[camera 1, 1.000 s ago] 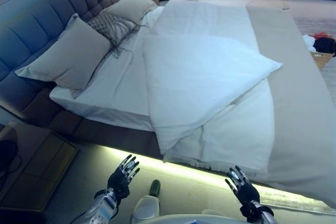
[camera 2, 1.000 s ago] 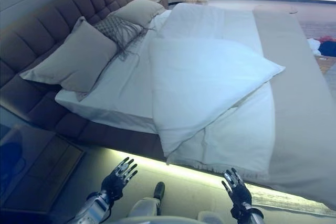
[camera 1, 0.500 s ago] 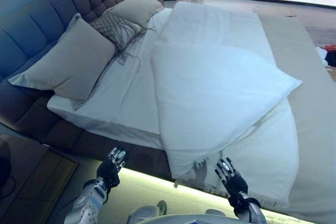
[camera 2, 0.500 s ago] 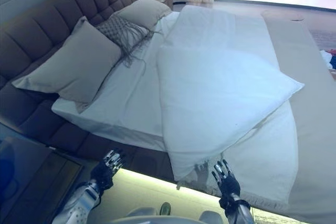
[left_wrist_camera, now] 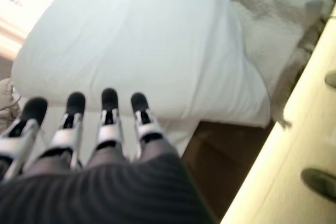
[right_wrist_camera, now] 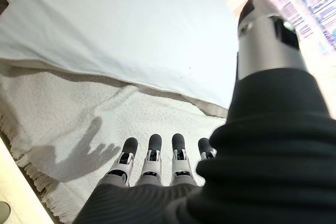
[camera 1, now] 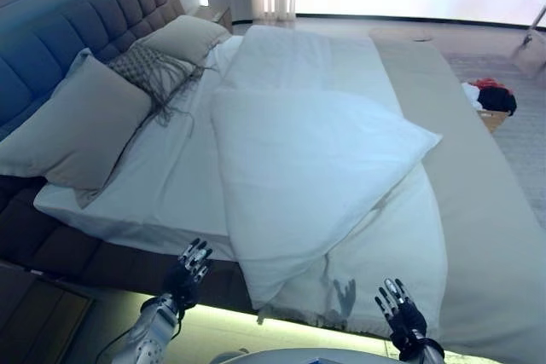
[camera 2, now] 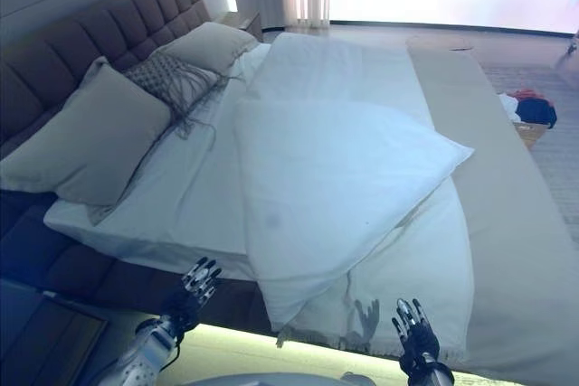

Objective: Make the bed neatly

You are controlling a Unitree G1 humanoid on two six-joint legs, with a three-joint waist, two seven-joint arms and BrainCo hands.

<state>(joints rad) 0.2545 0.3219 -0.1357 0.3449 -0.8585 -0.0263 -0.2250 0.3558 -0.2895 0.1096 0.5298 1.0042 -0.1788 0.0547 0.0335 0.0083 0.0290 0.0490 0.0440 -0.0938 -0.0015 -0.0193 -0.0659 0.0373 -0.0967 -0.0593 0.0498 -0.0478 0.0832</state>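
The bed (camera 1: 51,236) fills most of the head views, its tufted headboard (camera 1: 77,27) along the robot's left. A beige throw (camera 1: 478,210) covers the far right strip of the mattress, running the bed's full width. The white duvet (camera 1: 299,168) lies folded back on itself in a skewed layer, one corner pointing right over the throw's edge, another hanging at the near side of the bed. Under it a textured white blanket (right_wrist_camera: 79,124) with a fringed edge drapes over the near side. Bare sheet (camera 1: 162,185) shows between duvet and pillows. A large grey pillow (camera 1: 72,125) leans on the headboard, a patterned cushion (camera 1: 149,70) behind it, a second pillow (camera 1: 183,36) furthest off. A box of clothes (camera 1: 490,100) sits on the floor beyond the bed's right side.

The left hand (camera 1: 188,266) hovers at the bed's near edge, fingers straight and spread, holding nothing. The right hand (camera 1: 399,309) hovers just before the blanket's hanging edge, fingers straight, likewise empty, its shadow on the blanket.
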